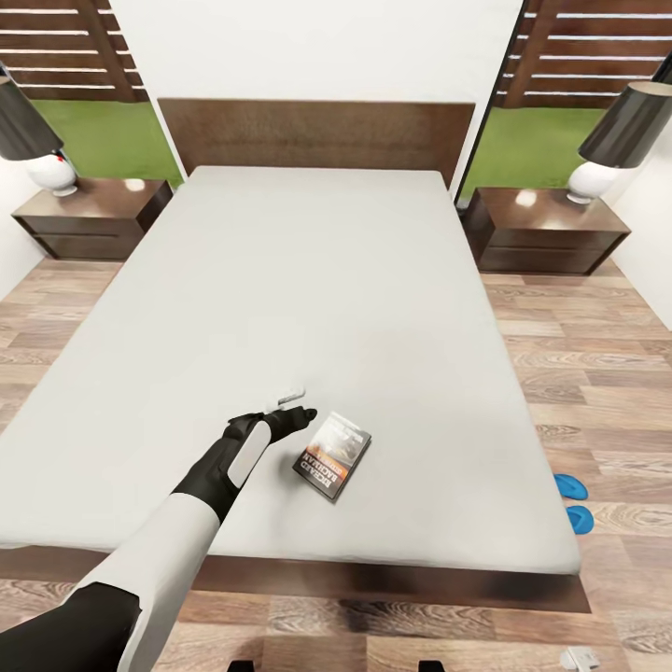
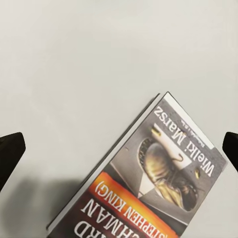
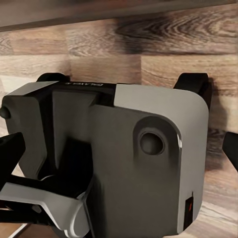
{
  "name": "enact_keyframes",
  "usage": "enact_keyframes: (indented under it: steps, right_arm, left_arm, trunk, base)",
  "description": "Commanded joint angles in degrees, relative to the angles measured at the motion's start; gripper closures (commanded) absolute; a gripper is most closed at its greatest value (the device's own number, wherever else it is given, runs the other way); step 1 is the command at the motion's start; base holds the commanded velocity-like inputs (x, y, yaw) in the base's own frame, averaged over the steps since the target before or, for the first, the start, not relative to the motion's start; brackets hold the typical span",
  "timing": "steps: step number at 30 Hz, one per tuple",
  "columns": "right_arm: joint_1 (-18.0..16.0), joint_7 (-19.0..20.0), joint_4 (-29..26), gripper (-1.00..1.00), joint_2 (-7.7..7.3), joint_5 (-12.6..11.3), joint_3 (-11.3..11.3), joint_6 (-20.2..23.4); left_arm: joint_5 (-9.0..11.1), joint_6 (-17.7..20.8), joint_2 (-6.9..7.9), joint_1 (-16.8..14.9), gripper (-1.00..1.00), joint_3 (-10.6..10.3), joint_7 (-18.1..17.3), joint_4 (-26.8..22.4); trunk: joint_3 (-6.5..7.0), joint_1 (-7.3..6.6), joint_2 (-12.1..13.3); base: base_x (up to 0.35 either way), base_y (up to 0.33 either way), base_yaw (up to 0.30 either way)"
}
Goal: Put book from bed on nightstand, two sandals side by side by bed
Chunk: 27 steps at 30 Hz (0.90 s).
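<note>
The left gripper (image 1: 291, 409) hovers just left of the book (image 1: 332, 455) on the bed (image 1: 308, 280), fingers open. Centre them over the book's long edges before closing. The right fingers look open, though the view is poor.

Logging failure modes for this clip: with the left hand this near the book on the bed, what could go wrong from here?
1. The book lies flat on the mattress, so the open left hand may push it along rather than grip it.
2. The book lies skewed to the fingers, so it may twist.
3. Each nightstand carries a lamp, but both are well away from the book.
</note>
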Motion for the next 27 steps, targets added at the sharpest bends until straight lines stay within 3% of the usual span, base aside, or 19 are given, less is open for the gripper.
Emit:
enact_keyframes:
  steps: [1,5,14,27]
  right_arm:
    - [-0.02,0.26,0.02,-1.0,0.0,0.09,-0.42,0.25]
    - [-0.02,0.26,0.06,-1.0,0.0,0.09,-0.42,0.25]
    - [-0.02,0.35,0.01,-1.0,0.0,0.09,-0.42,0.25]
    - [-0.02,0.35,0.01,-1.0,0.0,0.09,-0.42,0.25]
  left_arm:
    - [0.61,0.16,0.03,-0.02,-1.0,-0.16,0.52,-0.09]
    - [0.61,0.16,0.03,-0.02,-1.0,-0.16,0.52,-0.09]
    - [0.61,0.16,-0.17,-0.02,-1.0,-0.16,0.52,-0.09]
    - [0.61,0.16,-0.32,-0.02,-1.0,-0.16,0.52,-0.09]
  trunk:
    - [-0.22,0.23,-0.44]
    - [-0.94,1.11,-2.04]
    - [-0.94,1.11,-2.04]
    - [-3.27,3.96,-7.26]
  base:
    - [0.0,0.0,0.0]
    - [0.0,0.0,0.0]
    - [0.0,0.0,0.0]
    - [0.0,0.0,0.0]
